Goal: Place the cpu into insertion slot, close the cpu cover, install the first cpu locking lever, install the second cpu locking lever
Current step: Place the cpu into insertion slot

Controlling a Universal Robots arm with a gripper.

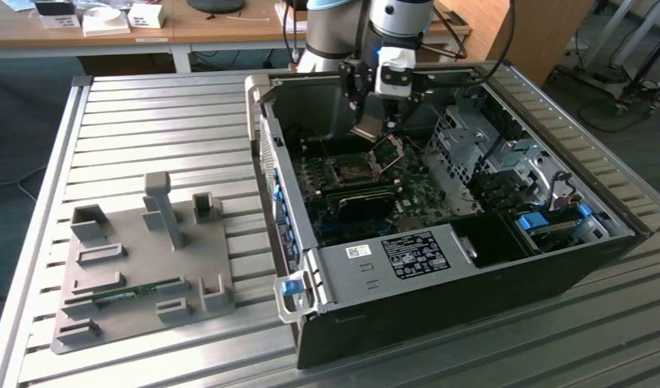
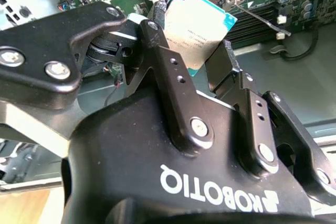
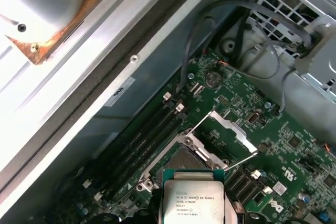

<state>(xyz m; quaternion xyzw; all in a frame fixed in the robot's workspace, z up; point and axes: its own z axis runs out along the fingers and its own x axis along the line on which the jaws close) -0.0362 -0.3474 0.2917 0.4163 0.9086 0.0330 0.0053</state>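
We record one slatted metal surface (image 1: 158,113). It carries one black computer case (image 1: 471,311) with its side open. On the exterior view's left of the case sits one grey moulded fixture block (image 1: 136,267) with upright posts and pockets.

Inside the case lies one green motherboard (image 1: 362,190), matt and densely populated. A bank of long, narrow black memory slots (image 3: 139,140) runs beside the socket.

One arm reaches down into the far part of the case. Its black gripper (image 2: 191,35) has two fingers, closed part-way onto opposite edges of the cpu (image 2: 197,27), which they hold.

We count one cpu, a small flat square with a silver-grey metal top bearing fine print and a teal-green rim. It hangs above the insertion slot (image 3: 181,163), clear of it and not seated.

The insertion slot is one dark square recess with a metal rim. The cpu cover (image 1: 387,153), one thin metal frame with a central window, stands hinged up on the slot's side toward the exterior view's right.
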